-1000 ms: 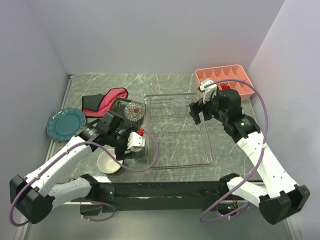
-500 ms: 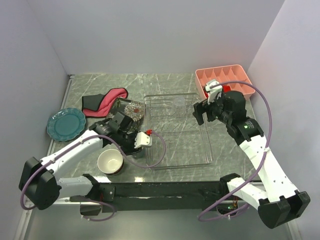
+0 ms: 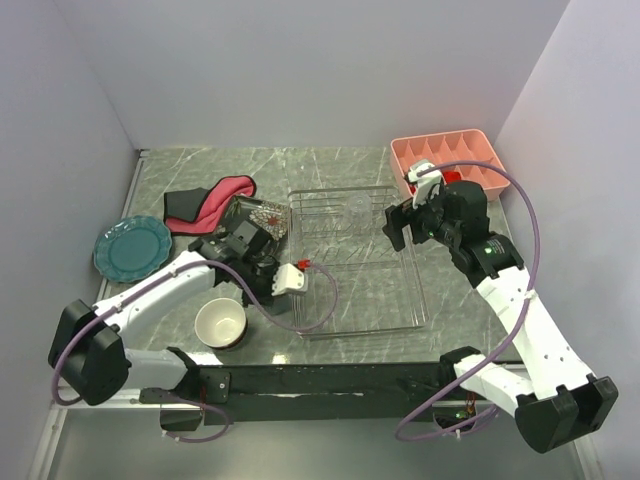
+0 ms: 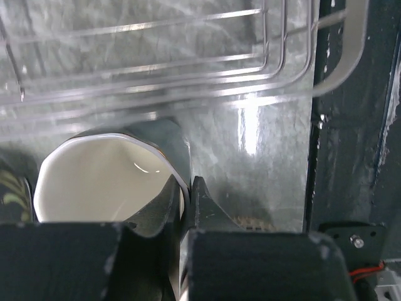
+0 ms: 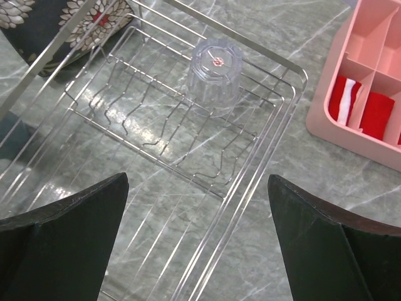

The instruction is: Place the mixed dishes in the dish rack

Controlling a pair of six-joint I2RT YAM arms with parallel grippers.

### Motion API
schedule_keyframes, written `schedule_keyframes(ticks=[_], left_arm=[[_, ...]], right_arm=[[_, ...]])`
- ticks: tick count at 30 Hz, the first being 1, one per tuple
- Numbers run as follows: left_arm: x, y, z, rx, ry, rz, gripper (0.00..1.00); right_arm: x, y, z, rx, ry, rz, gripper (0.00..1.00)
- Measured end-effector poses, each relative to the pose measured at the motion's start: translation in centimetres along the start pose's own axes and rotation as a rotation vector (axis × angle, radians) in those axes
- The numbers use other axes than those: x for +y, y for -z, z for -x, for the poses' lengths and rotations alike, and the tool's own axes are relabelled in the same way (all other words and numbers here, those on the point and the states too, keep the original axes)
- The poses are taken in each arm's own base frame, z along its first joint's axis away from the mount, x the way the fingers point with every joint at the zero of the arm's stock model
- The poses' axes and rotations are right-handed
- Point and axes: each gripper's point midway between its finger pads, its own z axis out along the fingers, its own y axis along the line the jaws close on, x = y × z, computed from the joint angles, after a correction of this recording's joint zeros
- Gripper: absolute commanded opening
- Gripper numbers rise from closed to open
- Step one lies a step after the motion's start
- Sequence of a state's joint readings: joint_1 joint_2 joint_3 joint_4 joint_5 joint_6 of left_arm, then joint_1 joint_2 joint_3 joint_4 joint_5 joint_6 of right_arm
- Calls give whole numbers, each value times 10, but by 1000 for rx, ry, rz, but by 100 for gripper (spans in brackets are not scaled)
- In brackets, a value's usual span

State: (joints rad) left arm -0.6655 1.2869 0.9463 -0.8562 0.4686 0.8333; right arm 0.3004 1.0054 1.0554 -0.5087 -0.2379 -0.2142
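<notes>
**Mug pinched at the rim, rack close by**

Nearest the bases, the dark cream-lined bowl (image 3: 222,322) sits untouched on the grey marbled table (image 3: 330,165). Just beyond it, the left gripper (image 4: 186,188) is clamped on the rim of the grey-blue mug (image 4: 106,182). One finger is inside and one outside, a hold that likely suits carrying it over the wire edge. The mug is just beside the left side of the silver wire dish rack (image 3: 365,295); whether it is off the table I cannot tell. Farther on, the right gripper (image 5: 197,182) hovers over the rack, fingers spread wide and holding nothing. It seems placed to leave the near part free. A clear upturned glass (image 5: 216,66) stands at the rack's far end.

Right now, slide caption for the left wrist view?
Left end effector pinching the mug rim beside the rack corner.
</notes>
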Motion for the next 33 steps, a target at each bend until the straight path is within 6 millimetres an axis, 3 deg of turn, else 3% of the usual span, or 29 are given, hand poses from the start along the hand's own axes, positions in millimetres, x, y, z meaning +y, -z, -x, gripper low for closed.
schedule_keyframes(ticks=[4, 7, 11, 15, 20, 24, 27, 30, 33], left_arm=[[13, 21, -12, 7, 66, 38, 1], [39, 58, -15, 0, 126, 110, 1], [85, 117, 0, -79, 184, 223, 1], [127, 159, 30, -331, 348, 330, 1], [177, 181, 75, -753, 606, 416, 1], [206, 193, 104, -1023, 888, 320, 1], [234, 204, 115, -1161, 1050, 287, 1], [265, 214, 118, -1278, 1199, 283, 1], [294, 227, 119, -1374, 1328, 284, 1]], right_arm=[[3, -3, 1, 3, -19, 16, 100], [3, -10, 5, 11, -37, 28, 100], [5, -19, 21, -8, -69, 52, 100], [13, -20, 40, -73, -123, 99, 100], [30, -15, 77, -171, -264, 200, 100], [34, -9, 119, -242, -347, 251, 100], [33, -7, 147, -294, -400, 271, 100], [33, -15, 158, -303, -477, 286, 99], [36, -41, 152, -250, -601, 303, 99]])
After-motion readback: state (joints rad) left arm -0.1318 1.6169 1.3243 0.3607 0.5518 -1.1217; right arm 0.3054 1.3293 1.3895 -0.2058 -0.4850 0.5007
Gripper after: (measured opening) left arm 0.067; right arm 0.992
